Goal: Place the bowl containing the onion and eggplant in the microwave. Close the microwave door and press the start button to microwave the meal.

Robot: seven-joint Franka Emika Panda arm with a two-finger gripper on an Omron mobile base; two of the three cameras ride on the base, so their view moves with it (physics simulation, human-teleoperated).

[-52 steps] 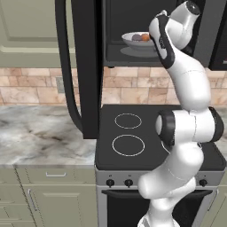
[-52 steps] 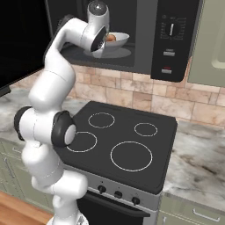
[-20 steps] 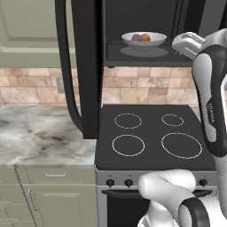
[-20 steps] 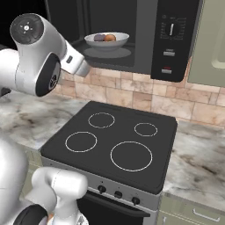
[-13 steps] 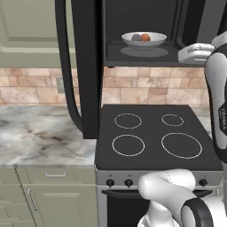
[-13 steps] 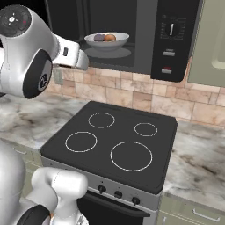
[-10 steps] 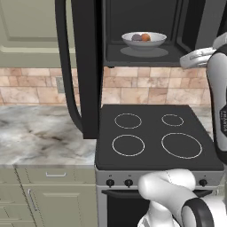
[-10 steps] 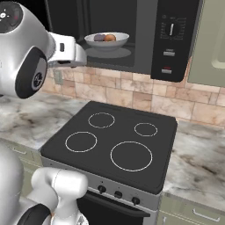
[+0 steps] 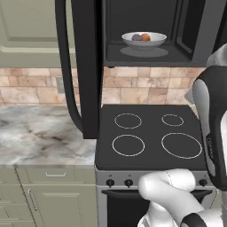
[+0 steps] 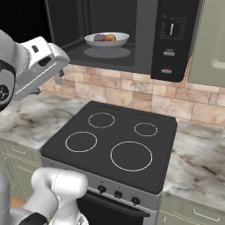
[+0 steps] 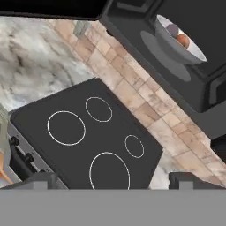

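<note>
bowl: inside the microwave cavity, unmoved, holding onion and eggplant
microwave door: still swung open, left
gripper: jaws apart, empty, has drawn back over the stovetop

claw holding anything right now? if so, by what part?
Nothing is held. The claw is open with only the stove beyond its tips; the bowl sits inside the microwave, untouched.

White-grey bowl, black microwave, marbled counter.
</note>
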